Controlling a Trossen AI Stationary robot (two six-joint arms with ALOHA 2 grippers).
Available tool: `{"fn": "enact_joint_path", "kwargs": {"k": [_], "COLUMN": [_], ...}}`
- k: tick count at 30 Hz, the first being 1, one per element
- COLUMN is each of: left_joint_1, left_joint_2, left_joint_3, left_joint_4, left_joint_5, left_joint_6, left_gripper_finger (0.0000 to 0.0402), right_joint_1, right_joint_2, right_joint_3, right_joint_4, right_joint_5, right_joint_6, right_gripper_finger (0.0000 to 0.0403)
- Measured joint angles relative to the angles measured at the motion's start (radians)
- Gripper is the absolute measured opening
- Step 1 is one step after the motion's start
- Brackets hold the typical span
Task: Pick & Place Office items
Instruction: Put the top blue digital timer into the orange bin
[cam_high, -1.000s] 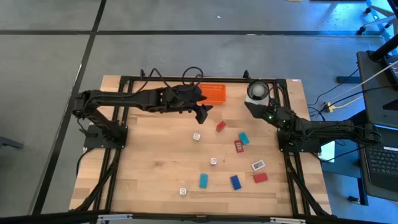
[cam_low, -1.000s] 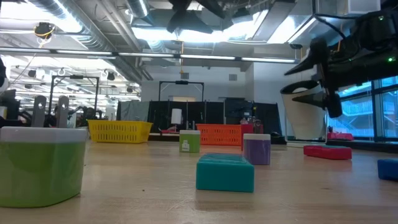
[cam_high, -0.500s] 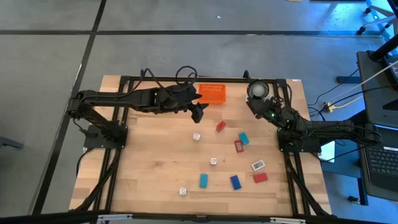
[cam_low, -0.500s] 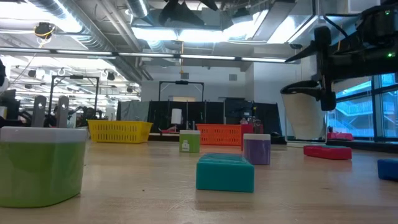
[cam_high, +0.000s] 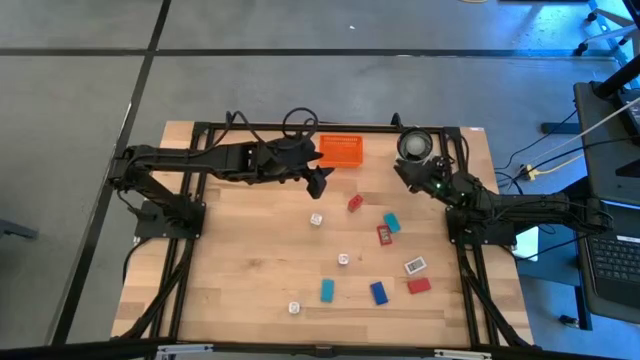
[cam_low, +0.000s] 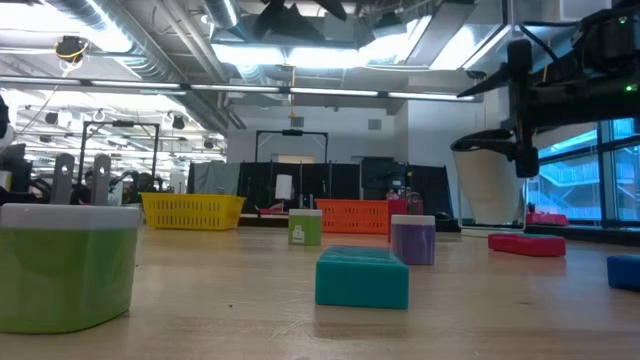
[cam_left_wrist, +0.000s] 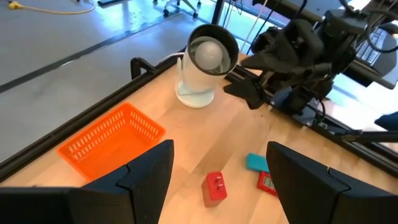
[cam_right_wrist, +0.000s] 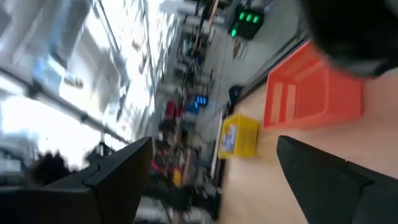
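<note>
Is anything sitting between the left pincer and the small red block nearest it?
Nothing visible. The left pincer hangs open by the orange tray, and only bare table separates it from the red block. In the left wrist view that block lies between the fingers with nothing in front.

Both arms are matte black, built from slim tubular links joined by bulkier blocky joints. Each rises from a black base bolted to a black frame of thin bars. Loose black cables loop up behind the left arm (cam_high: 215, 160) near its forearm. The right arm (cam_high: 500, 205) carries a small green indicator light near its wrist. Each end effector ends in 2 flat, dark, angular fingers (cam_left_wrist: 146, 174) with squared, faceted edges.
</note>
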Motion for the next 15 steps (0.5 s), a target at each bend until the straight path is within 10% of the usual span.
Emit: {"fn": "enact_joint_path", "kwargs": {"k": [6, 15], "left_joint_1": [0.010, 0.059], "left_joint_2": [-0.001, -0.051], "left_joint_3": [0.000, 0.000], "left_joint_4": [-0.053, -0.161], "left_joint_5": [0.000, 0.001], "left_joint_6": [0.022, 0.063], "left_gripper_finger": [0.0253, 0.0253], "right_joint_1": [0.003, 0.039], "right_joint_2": [0.001, 0.165], "right_joint_3": [0.127, 0.555], "right_joint_4": [-0.274, -1.145], "right_joint_5": [-0.183, -0.103], "right_joint_6": [-0.234, -0.437], "right_gripper_finger": [0.0325, 0.0305]}}
